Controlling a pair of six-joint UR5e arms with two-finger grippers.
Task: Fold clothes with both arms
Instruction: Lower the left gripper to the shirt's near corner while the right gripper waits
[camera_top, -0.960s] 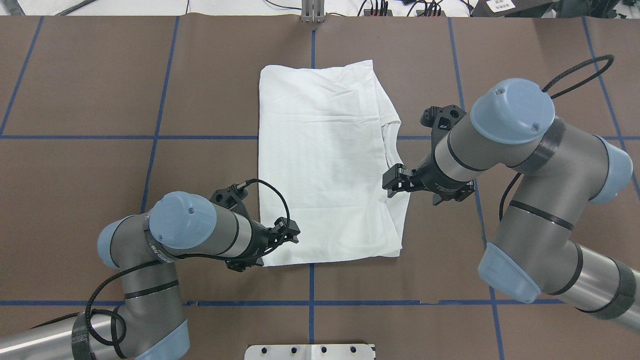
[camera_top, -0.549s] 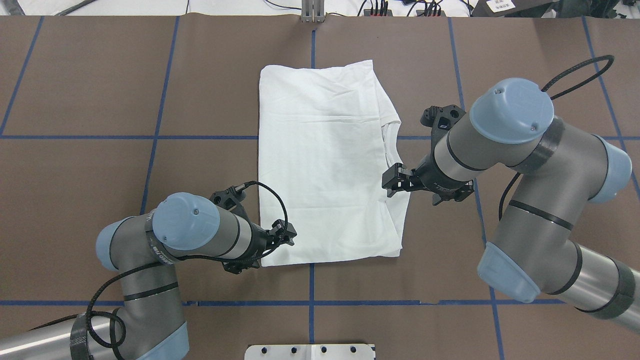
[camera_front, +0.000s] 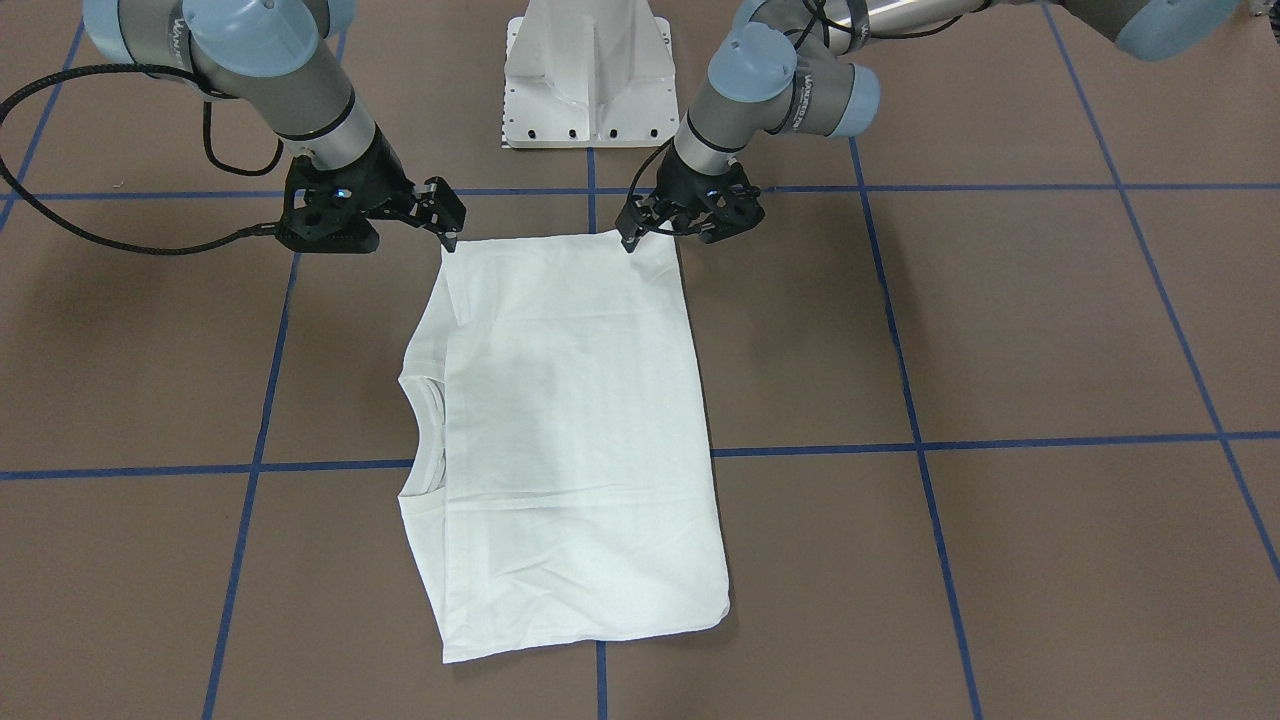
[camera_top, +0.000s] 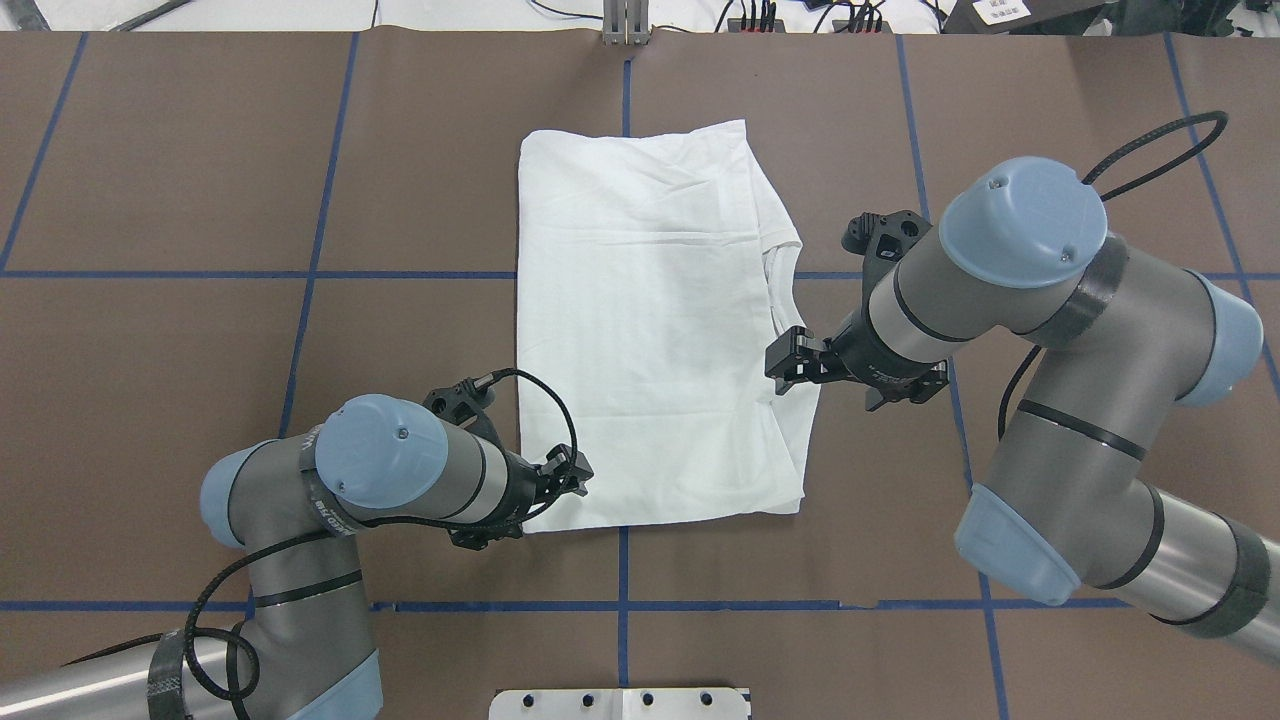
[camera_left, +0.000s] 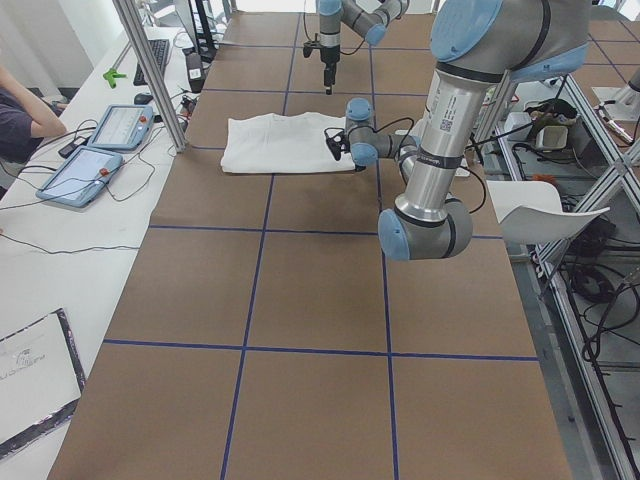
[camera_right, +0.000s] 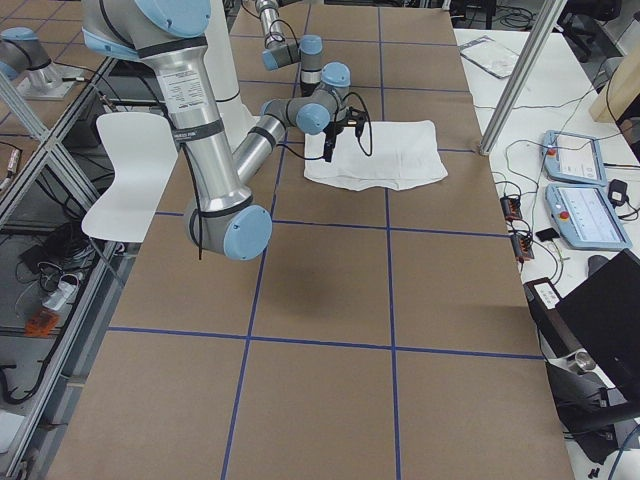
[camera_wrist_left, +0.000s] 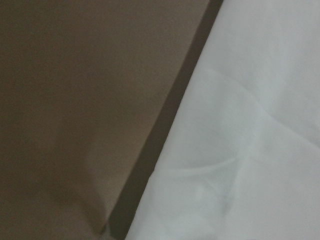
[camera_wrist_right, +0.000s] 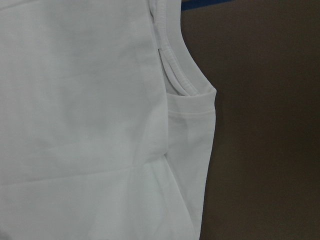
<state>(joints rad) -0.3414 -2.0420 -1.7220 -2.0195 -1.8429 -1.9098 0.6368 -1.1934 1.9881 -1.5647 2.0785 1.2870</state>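
Lying flat on the brown table (camera_top: 150, 150), a white T-shirt (camera_top: 640, 320) is folded to a rectangle, sleeves hidden; a final halving likely remains. Left gripper (camera_top: 578, 472) and right gripper (camera_top: 780, 366) poise at its robot-side corners; their jaws are wide open.

a plain white t-shirt (camera_top: 640, 330) lies on a brown table (camera_top: 180, 150) gridded with blue lines (camera_top: 400, 274).

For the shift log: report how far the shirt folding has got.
Done: the T-shirt lies flat as a rectangle, no sleeve sticking out, collar on the right arm's side. In hand: the left gripper is at a near corner, the right gripper beside the collar; neither grips. Left: probably a further fold; nothing is lifted.
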